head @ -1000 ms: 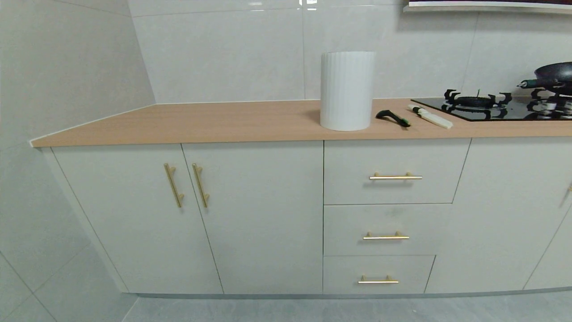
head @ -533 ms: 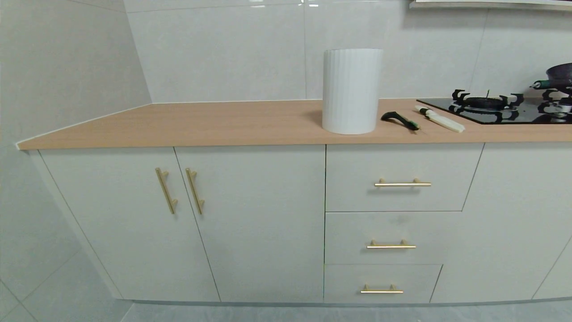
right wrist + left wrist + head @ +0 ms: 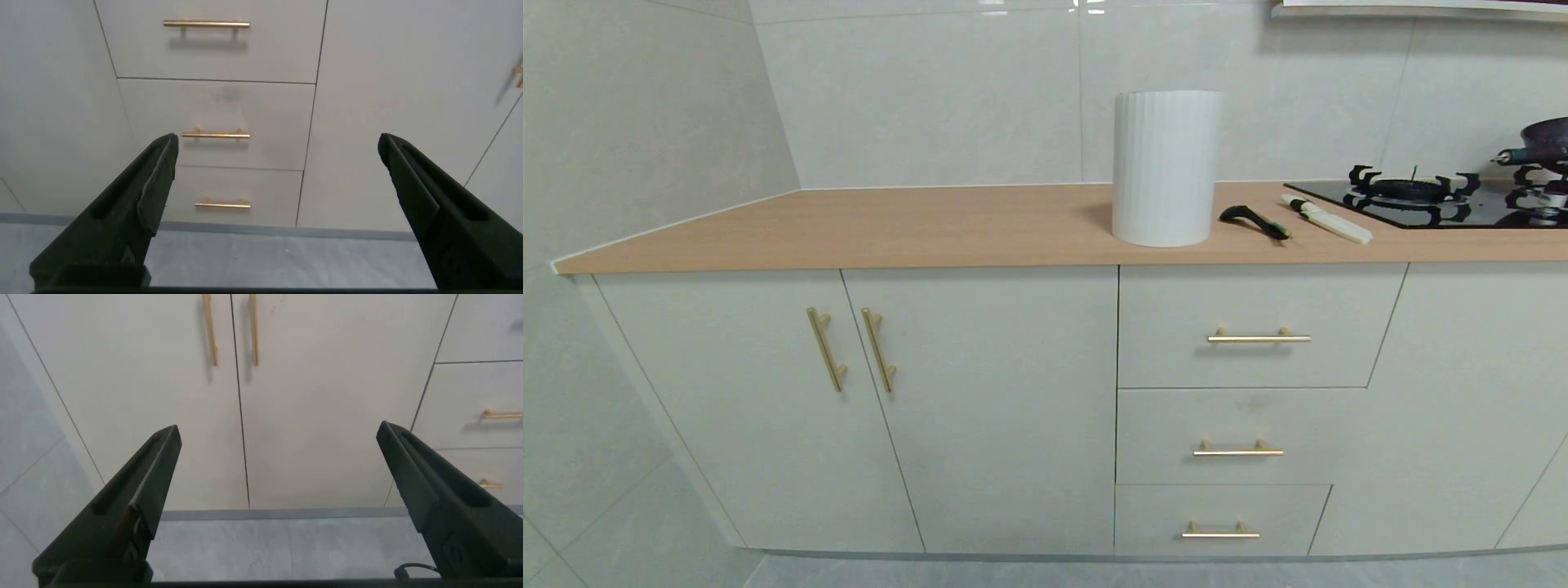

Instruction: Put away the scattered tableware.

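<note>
Looking low, I see my left fingers (image 3: 135,506) spread wide before the cupboard doors (image 3: 327,392), right fingers (image 3: 131,212) spread wide before the drawers (image 3: 216,106). Up on the surface (image 3: 890,229), beside the white canister (image 3: 1166,167), lie a black-handled tool (image 3: 1254,220) and a white knife (image 3: 1327,218), well apart from both.

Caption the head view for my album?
White ribbed canister, black-handled tool and pale knife on a wooden counter beside the hob.

The worktop (image 3: 890,224) is showing a matt, light wood grain, and the ribbed white holder (image 3: 1166,167) is looking smooth and matt. Behind, the wall tiles (image 3: 931,90) are gleaming glossy. The cabinet fronts (image 3: 1005,408) are reading flat and matt, their handles (image 3: 1258,337) shining like brass-coloured metal, while the hob (image 3: 1413,216) is glinting as black glass.
</note>
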{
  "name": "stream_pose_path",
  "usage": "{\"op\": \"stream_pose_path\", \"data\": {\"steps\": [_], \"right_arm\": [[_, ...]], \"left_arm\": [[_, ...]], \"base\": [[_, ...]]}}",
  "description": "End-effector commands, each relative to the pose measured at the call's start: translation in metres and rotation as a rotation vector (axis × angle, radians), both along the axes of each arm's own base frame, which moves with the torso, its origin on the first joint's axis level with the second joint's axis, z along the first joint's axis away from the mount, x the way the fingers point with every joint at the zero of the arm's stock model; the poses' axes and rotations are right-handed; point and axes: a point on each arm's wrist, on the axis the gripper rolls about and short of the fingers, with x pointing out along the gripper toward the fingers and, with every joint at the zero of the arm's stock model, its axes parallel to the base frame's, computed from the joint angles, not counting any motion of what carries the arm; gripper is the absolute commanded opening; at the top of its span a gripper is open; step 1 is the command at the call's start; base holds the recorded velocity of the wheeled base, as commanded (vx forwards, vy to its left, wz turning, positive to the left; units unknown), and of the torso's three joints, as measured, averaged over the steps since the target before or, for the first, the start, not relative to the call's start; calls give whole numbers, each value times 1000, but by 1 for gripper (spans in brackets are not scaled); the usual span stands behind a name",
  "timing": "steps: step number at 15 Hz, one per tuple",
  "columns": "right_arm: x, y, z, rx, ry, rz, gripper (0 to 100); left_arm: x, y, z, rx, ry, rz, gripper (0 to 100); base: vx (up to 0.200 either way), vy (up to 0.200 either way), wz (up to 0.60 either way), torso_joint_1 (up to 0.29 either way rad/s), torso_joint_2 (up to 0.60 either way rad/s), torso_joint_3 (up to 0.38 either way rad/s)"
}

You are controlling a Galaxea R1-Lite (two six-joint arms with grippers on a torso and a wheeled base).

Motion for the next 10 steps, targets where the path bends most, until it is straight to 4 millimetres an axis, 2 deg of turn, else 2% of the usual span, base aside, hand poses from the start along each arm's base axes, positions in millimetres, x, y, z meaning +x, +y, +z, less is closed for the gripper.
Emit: {"op": "stream_pose_path", "data": {"steps": [1, 4, 5, 7, 8, 10], "right_arm": [[-4, 1, 31, 2, -46, 61, 100], [26, 4, 38, 11, 223, 229, 100], [36, 5, 42, 14, 287, 238, 100], [65, 7, 61, 21, 410, 241, 100], [96, 9, 71, 25, 522, 239, 100], [149, 17, 77, 26, 676, 265, 100]], "left_arm": [[0, 0, 0, 0, 0, 0, 100], [0, 0, 0, 0, 0, 0, 100], [0, 0, 0, 0, 0, 0, 100], [0, 0, 0, 0, 0, 0, 100], [0, 0, 0, 0, 0, 0, 100], [0, 0, 0, 0, 0, 0, 100]], "base": [[0, 0, 0, 0, 0, 0], [0, 0, 0, 0, 0, 0], [0, 0, 0, 0, 0, 0], [0, 0, 0, 0, 0, 0], [0, 0, 0, 0, 0, 0], [0, 0, 0, 0, 0, 0]]}}
